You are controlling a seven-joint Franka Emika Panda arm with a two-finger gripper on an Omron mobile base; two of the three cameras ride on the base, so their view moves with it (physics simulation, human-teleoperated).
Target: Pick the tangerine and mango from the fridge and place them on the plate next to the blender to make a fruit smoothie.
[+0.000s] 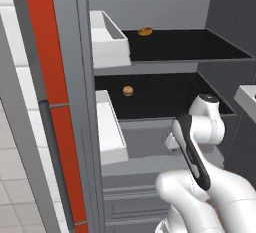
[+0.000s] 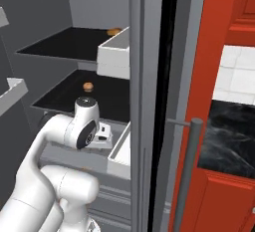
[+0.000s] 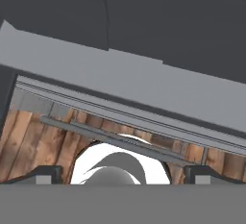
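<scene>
The fridge [image 1: 150, 67] stands open in front of me, with black shelves. On the lower shelf sits the tangerine [image 1: 128, 91] [image 2: 88, 85], small and round with a darker underside. A second small orange fruit [image 1: 145, 31] [image 2: 114, 31] lies at the back of the upper shelf; I cannot tell whether it is the mango. My hand [image 1: 171, 140] [image 2: 102, 132] hangs below the lower shelf's front edge, apart from both fruits. In the hand view my gripper [image 3: 123, 179] is open and empty, its fingertips [image 3: 47, 175] wide apart, facing the fridge's lower front and a wooden floor. The plate and blender are out of view.
White door bins [image 1: 107, 39] [image 1: 111, 129] hang on the left door, and another bin [image 2: 115, 52] shows on the right side. Grey drawers [image 1: 135, 197] sit under the shelves. A long grey bar handle [image 2: 187, 171], red cabinets [image 2: 219, 17] and a dark counter [image 2: 234, 136] lie to the right.
</scene>
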